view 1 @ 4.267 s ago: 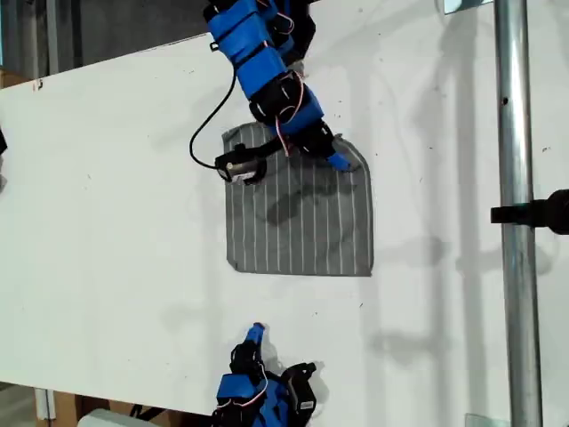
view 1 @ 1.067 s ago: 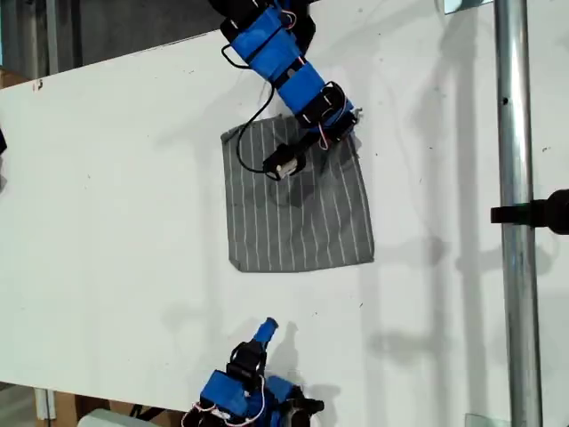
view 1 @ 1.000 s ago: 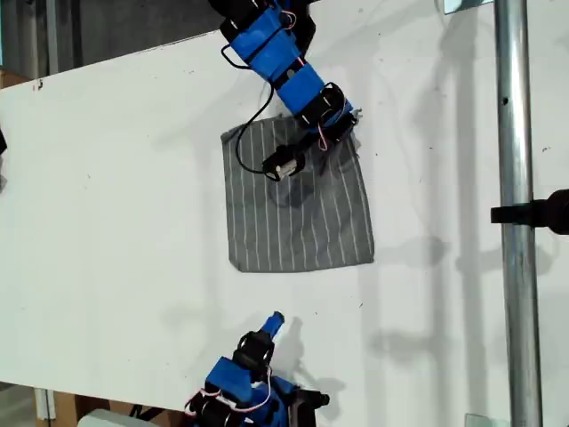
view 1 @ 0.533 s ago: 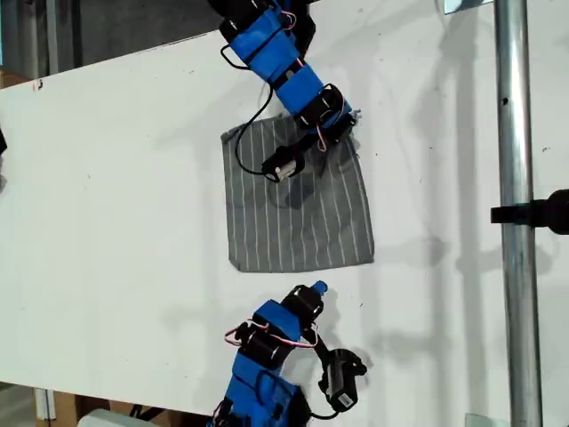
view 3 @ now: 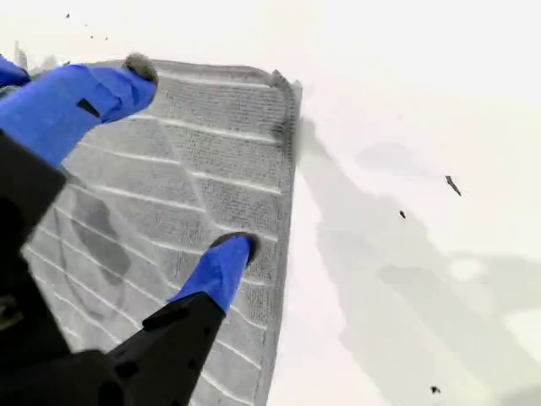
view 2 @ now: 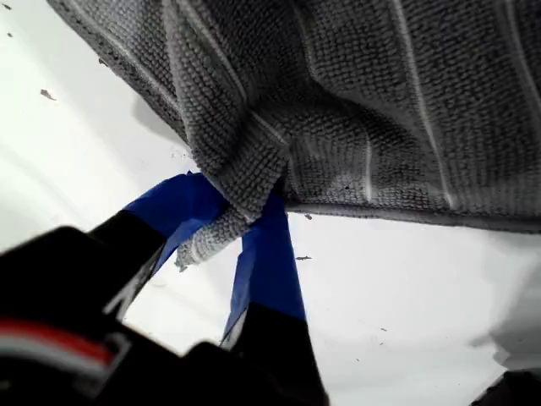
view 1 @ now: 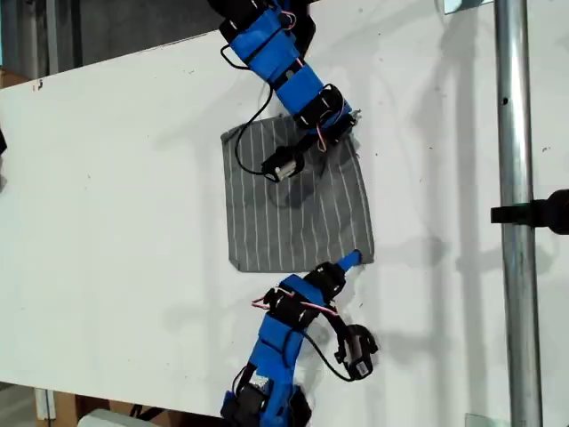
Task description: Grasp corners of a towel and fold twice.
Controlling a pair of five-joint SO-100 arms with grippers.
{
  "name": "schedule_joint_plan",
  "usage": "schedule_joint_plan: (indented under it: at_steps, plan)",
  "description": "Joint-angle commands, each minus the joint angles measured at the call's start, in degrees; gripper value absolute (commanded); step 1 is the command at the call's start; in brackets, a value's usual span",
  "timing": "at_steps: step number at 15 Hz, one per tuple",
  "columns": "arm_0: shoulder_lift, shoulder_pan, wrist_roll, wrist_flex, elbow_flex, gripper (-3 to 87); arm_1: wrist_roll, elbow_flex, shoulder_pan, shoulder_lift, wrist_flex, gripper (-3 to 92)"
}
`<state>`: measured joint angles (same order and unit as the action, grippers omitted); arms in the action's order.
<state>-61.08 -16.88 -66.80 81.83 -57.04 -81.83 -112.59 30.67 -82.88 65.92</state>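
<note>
you are looking at no fold made yet: the towel (view 1: pixel 298 200) is lying flat, centre of the exterior view, on the white table (view 1: pixel 116 178). at the lower centre, my second gripper (view 1: pixel 352 259) is reaching in with jaws spread wide over the towel's lower right corner (view 1: pixel 366 259), not yet closed. farther off, upper centre, my first gripper (view 2: pixel 241 216) is pinching a bunched upper corner (view 2: pixel 245 169), arm angled down. both folds are remaining.

The towel (view 1: pixel 298 209) lies flat on the white table (view 1: pixel 116 178). My first gripper (view 1: pixel 340 132) sits at its far corner; my second gripper (view 1: pixel 351 259) touches its near edge
</note>
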Motion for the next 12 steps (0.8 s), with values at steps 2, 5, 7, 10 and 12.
schedule_joint_plan:
  at_steps: [2, 5, 7, 10, 12]
  plan:
    - [5.10, 0.53, -1.23, -5.98, 3.34, 30.3, 0.35, 2.46, -0.88, -0.53, -0.53, -0.2]
    - [9.23, 0.70, -2.02, -9.84, 4.13, 28.8, 0.35, 2.46, -0.88, -0.53, -0.53, -0.2]
    - [13.80, 0.00, -2.64, -10.81, 7.12, 28.0, 0.35, 2.46, -0.88, -0.53, -0.53, -0.2]
    - [22.32, -0.53, -5.36, -12.39, 8.09, 25.6, 0.35, 2.46, -0.97, -0.88, -0.44, -0.2]
    - [27.69, -0.70, -8.26, -11.43, 8.26, 24.1, 0.35, 2.46, -0.97, -1.23, -0.18, -0.2]
